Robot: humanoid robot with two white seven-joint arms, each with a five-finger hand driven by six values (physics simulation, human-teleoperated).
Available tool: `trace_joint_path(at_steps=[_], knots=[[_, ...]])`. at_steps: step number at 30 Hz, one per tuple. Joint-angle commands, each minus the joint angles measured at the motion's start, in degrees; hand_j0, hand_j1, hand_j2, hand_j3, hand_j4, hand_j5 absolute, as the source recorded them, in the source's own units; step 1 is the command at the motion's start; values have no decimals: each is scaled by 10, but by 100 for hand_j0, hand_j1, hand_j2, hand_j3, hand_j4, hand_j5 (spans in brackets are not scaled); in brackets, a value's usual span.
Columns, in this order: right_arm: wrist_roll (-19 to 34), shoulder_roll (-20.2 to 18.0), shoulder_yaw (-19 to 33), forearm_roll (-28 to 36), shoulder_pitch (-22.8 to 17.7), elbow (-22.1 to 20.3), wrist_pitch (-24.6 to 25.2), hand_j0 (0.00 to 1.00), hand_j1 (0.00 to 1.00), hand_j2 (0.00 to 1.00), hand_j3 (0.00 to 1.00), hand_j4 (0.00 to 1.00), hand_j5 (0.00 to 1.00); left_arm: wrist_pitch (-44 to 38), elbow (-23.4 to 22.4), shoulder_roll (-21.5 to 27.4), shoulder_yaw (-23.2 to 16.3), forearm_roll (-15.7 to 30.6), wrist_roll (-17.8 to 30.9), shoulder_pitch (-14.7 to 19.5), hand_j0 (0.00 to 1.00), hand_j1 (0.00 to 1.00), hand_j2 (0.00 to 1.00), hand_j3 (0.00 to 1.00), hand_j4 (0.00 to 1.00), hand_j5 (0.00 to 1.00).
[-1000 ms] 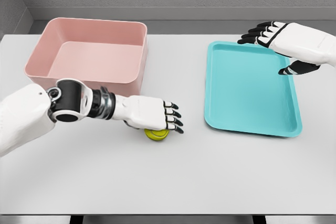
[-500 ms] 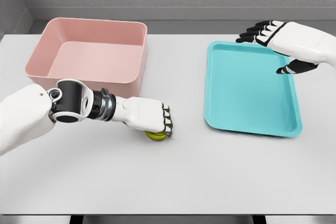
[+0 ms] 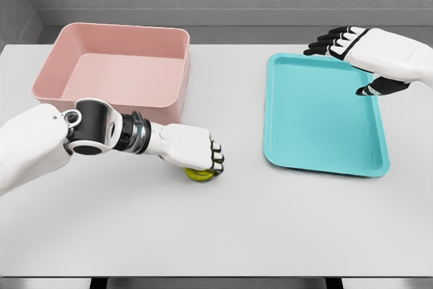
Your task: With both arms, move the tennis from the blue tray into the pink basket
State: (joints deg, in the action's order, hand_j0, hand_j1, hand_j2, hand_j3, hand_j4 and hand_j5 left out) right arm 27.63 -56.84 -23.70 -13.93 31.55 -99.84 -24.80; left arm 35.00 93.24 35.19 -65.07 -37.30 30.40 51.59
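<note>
Grey walls are seen behind a pale grey tabletop (image 3: pixel 270 228) on which everything is laid out. At the far left of it a pink basket (image 3: pixel 115 72), a deep rectangular bin, is set; nothing is seen inside it. At the right a blue tray (image 3: pixel 325 116), shallow and turquoise in tone, is laid flat, and its surface is likewise bare. Between the two, on the bare tabletop just in front of the basket's near right corner, the yellow-green tennis ball (image 3: pixel 199 174) is found, well apart from the tray. The left robot hand (image 3: pixel 193 150) is placed over the ball from above, with the arm brought in from the lower left. Its fingers (image 3: pixel 216 156) are curled down tightly around the top and far side of the ball, so that only the lower part of the ball is left visible beneath the palm. The ball is gripped, yet it is seen resting on the tabletop. The right robot hand (image 3: pixel 362 52) is held above the far right corner of the tray, its fingers spread and extended, the thumb pointed downward, and nothing is held by it or touched by it.
</note>
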Motion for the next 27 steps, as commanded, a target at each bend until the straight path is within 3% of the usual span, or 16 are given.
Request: trace_joint_path(at_steps=[1,5,7,13,18,21,24,27], knots=[[0,0,1,2,1,0,1,100,100,100,100,100,100,0,-2,1,2,57,-1,0,25,25,25,25,25,25],[0,0,1,2,0,0,1,100,100,100,100,100,100,0,-7,3,15,153,-1,12,21,21,21,21,21,21],[0,0,1,2,0,0,1,100,100,100,100,100,100,0,-11,4,35,166,-1,13,21,21,21,21,21,21],[0,0,1,3,0,0,1,100,100,100,100,100,100,0,-29,14,162,175,3,4,22,22,22,22,22,22],[0,-1,1,3,0,0,1,100,100,100,100,100,100,0,-97,13,232,173,4,11,22,22,22,22,22,22],[0,0,1,2,0,0,1,100,100,100,100,100,100,0,-158,12,249,167,4,12,22,22,22,22,22,22],[0,0,1,2,1,0,1,100,100,100,100,100,100,0,-256,11,262,159,9,17,23,23,23,23,23,23],[0,-1,1,3,1,0,1,100,100,100,100,100,100,0,-322,-1,261,122,10,18,23,23,23,23,23,23]])
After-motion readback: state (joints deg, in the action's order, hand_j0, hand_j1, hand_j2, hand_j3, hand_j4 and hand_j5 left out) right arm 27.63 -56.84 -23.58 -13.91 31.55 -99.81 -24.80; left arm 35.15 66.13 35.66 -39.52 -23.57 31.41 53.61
